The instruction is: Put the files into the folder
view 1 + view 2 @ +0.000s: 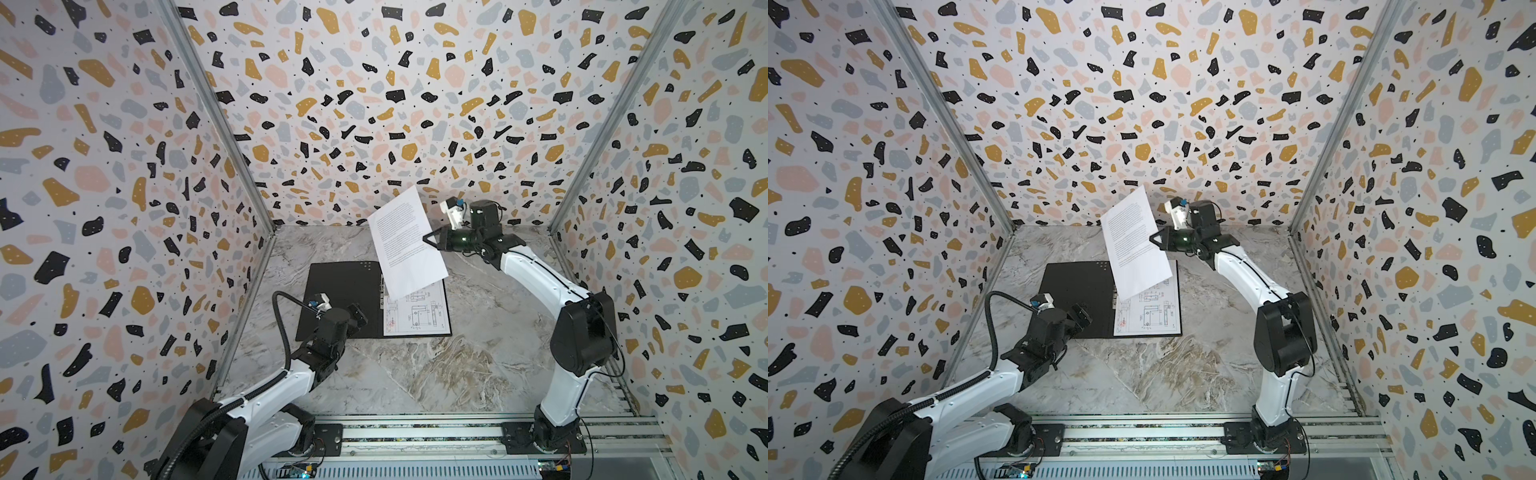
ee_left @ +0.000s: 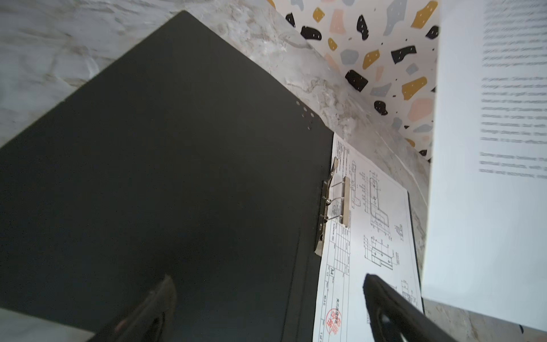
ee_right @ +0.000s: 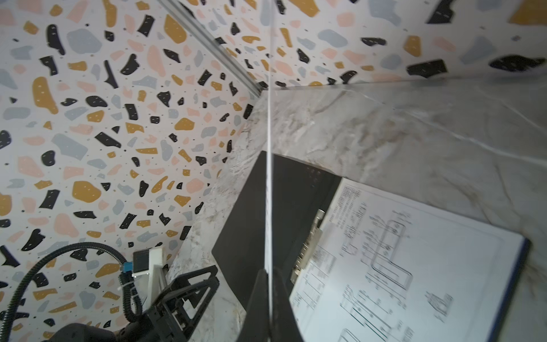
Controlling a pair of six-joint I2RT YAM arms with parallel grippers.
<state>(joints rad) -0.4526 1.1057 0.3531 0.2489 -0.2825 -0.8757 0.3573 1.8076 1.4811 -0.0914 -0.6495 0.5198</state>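
Top views look down from high; close wrist views share the open folder (image 2: 154, 177).

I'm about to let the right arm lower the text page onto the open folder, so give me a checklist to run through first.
1. Right gripper shut on white printed-text paper sheet: ok.
2. Black-lined flat folder open on the marble table: ok.
3. White line-drawing paper sheet lying in folder's right half: ok.
4. Left gripper open, over the left flap, off the drop zone: ok.
5. Text sheet squared with the folder: not ok, hangs tilted.
6. Metal spine clip lifted enough: cannot tell.
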